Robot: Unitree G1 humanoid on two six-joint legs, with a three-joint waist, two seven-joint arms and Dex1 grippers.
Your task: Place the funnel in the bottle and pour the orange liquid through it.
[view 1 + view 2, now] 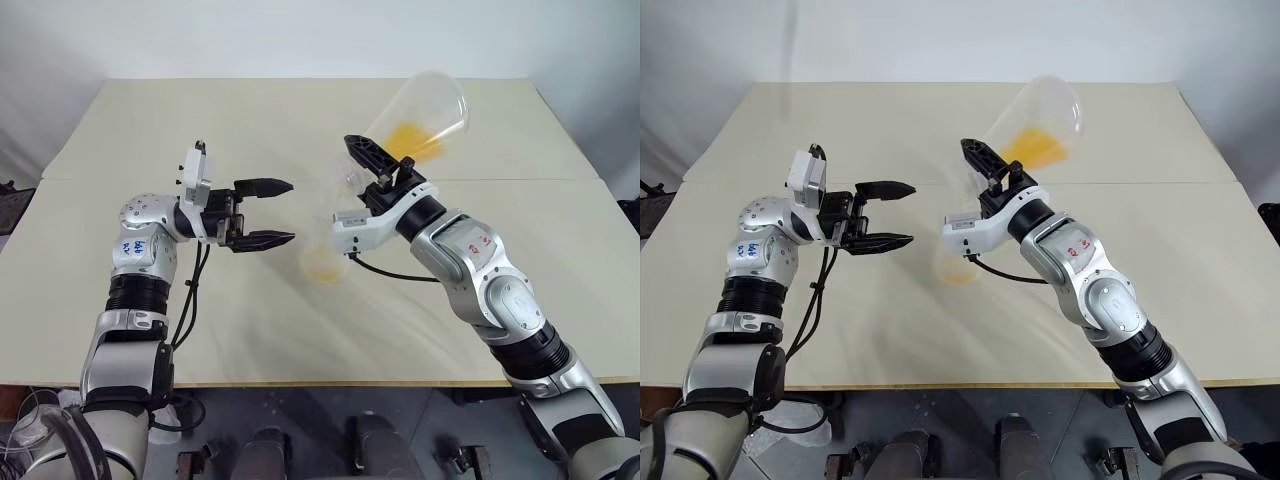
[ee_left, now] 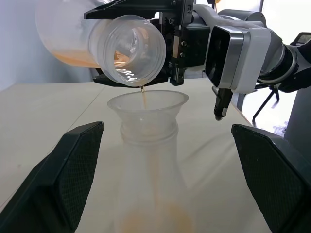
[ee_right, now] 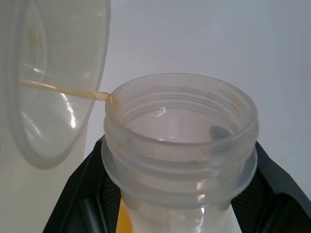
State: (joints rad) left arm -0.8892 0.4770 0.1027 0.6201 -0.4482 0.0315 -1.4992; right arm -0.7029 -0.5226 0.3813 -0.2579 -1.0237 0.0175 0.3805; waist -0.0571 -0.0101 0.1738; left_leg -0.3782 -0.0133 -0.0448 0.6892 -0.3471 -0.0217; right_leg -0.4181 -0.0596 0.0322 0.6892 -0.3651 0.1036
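Left gripper (image 1: 268, 212), jaws apart, just beside the bottle (image 1: 323, 255) mid-table (image 1: 120, 330), not touching. Funnel (image 2: 147, 104) seated in bottle neck. Right gripper (image 1: 385, 165) clamped on tilted flask (image 1: 425, 115); orange liquid (image 2: 143, 97) streams into funnel. Table's far half bare. No legible writing.

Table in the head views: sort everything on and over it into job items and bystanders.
Job in hand:
funnel, seated in the bottle
orange liquid
pouring container, tilted, gripped by the right end effector
left end effector, open beside the bottle

Just there:
table
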